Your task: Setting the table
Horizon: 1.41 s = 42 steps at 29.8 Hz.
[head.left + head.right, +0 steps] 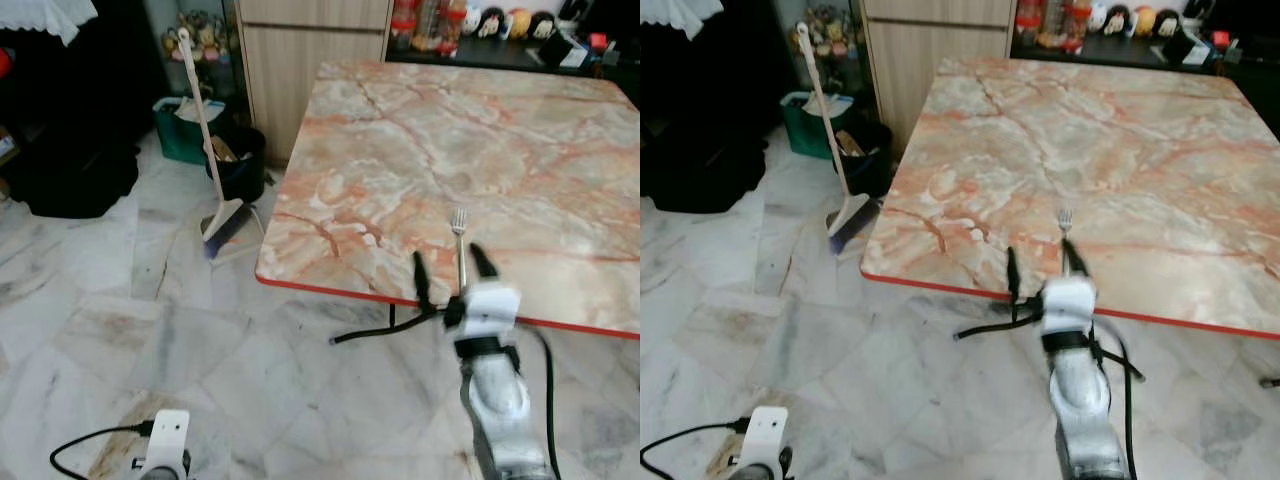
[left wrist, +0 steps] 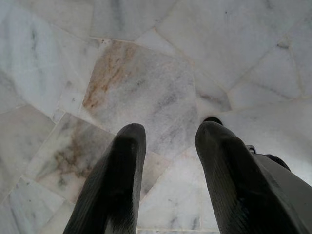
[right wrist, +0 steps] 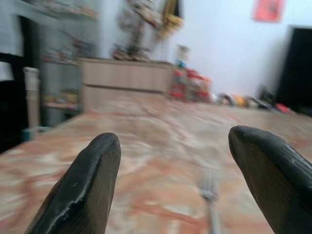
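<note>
- The right tool (image 1: pixel 452 268) is nearest, at the end of the silver right arm, raised at the near edge of the bench (image 1: pixel 520 130); its two black fingers (image 3: pixel 85 187) stand wide apart and hold nothing.
- A fork (image 1: pixel 459 240) lies flat on the bench just past that tool, between the lines of its fingers, tines pointing away from the robot; its handle end is hidden behind the tool's white body, and in the right wrist view it is a blurred grey shape (image 3: pixel 209 195).
- The bench has a pink and cream marbled top with a red rim along the near edge; its right side is cut off.
- A black cable (image 1: pixel 375 330) hangs by the arm under the bench edge.
- The left tool (image 2: pixel 168 180) hangs low at the robot's left over the marble floor (image 2: pixel 146 87), fingers parted a little and gripping nothing.
- Further off, a broom (image 1: pixel 212 150) leans beside a black bin (image 1: pixel 240 165) and a green box (image 1: pixel 178 130), near a wooden cabinet (image 1: pixel 300 60).
- Small figures and bottles (image 1: pixel 470 22) line a dark shelf behind the bench; any labels are too small to read.
</note>
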### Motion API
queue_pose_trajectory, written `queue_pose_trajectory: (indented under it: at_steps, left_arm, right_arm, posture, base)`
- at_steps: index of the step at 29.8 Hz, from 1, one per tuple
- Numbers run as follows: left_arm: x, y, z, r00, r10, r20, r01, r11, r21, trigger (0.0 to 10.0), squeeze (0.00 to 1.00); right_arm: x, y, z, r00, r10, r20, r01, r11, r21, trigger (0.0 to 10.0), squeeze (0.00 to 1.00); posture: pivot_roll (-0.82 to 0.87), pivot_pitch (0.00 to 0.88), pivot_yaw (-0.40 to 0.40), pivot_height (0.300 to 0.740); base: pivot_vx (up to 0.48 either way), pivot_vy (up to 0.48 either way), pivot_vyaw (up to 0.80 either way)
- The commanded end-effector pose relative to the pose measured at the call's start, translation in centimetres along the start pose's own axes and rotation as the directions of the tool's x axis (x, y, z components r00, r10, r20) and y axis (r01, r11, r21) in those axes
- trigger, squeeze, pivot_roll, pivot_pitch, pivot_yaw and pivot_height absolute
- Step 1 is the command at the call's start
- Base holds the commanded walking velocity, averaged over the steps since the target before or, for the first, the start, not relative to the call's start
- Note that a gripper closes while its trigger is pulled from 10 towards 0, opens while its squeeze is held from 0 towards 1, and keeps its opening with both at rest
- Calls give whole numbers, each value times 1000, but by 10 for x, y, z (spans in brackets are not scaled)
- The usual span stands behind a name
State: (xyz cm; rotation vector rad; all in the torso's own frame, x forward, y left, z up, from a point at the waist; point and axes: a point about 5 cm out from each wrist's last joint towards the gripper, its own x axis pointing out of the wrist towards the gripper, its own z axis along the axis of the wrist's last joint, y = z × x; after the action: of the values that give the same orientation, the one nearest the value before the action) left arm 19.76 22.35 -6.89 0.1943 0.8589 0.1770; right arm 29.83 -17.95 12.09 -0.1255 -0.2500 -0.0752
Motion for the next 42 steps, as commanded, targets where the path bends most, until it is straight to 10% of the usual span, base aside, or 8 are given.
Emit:
queue_pose_trajectory:
  at_steps: [1, 8, 16, 42]
  left_arm:
    - [0, -1, -3, 1000, 1, -13, -1, 1000, -10, 10000, 0]
    - [0, -1, -1, 1000, -1, -13, 1, 1000, -1, 10000, 0]
    - [0, -2, 0, 1000, -2, -11, 2, 1000, -6, 10000, 0]
    - [-1, 1, -5, 1000, 5, -20, -6, 1000, -17, 10000, 0]
  right_arm:
    - [4, -17, -11, 988, -121, -92, 127, 990, 67, 10000, 0]
    - [30, -32, -15, 956, -216, -199, 234, 970, 68, 10000, 0]
    - [39, -12, -16, 956, -169, -241, 205, 970, 132, 10000, 0]
    - [13, 6, -18, 952, -132, -276, 167, 980, 109, 10000, 0]
  posture:
    - [-21, 117, -6, 740]
    - [-17, 111, -6, 740]
    - [-15, 110, -5, 740]
    - [-5, 130, -11, 740]
  base:
    - [0, 0, 0]
    - [194, 0, 0]
    - [398, 0, 0]
    - [236, 0, 0]
